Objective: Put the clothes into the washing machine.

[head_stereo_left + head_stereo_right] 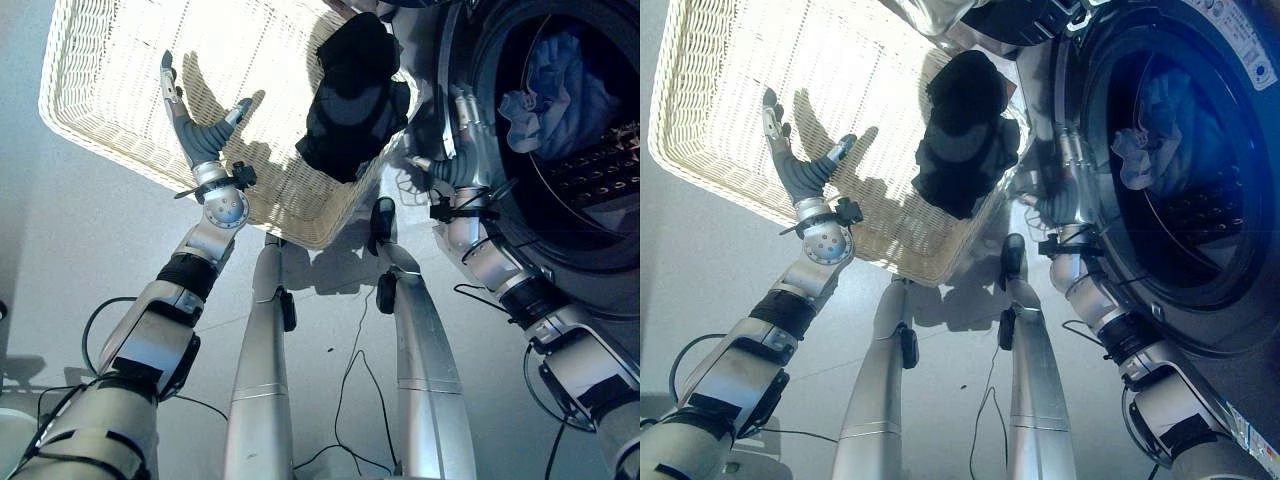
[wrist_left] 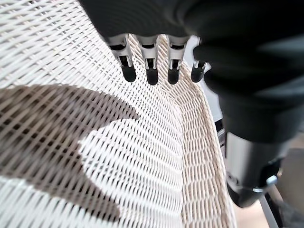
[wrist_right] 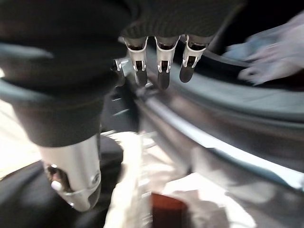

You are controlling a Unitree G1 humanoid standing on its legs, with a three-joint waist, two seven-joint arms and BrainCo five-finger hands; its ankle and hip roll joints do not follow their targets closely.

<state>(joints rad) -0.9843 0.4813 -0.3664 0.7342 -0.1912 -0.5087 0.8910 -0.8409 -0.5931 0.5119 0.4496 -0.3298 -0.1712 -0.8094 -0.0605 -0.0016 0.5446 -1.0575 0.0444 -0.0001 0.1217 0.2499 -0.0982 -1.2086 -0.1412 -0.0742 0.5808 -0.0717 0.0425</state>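
Your left hand (image 1: pixel 198 128) hovers over the white wicker basket (image 1: pixel 90 80), on the left of the scene. Its fingers are spread straight and wide with the thumb held apart, and it holds nothing. In the left wrist view the dark fingertips (image 2: pixel 151 76) hang just above the woven floor of the basket, near its curved side wall, without touching it.

A dark garment (image 1: pixel 355 100) lies bunched at the right end of the basket, against the rim nearest the washing machine (image 1: pixel 590 240). It sits between your two hands and neither hand touches it.

Your right hand (image 1: pixel 455 150) is raised beside the open round door opening of the washing machine, on the right of the scene. In the right wrist view its fingers (image 3: pixel 164 71) are extended and relaxed, close to the grey door seal, and they grip nothing. You cannot tell whether the fingertips touch the seal.

Inside the drum a light blue garment (image 1: pixel 555 95) lies crumpled in the far part of the opening. The darker patterned surface near it, lower in the drum, is the drum's perforated wall.
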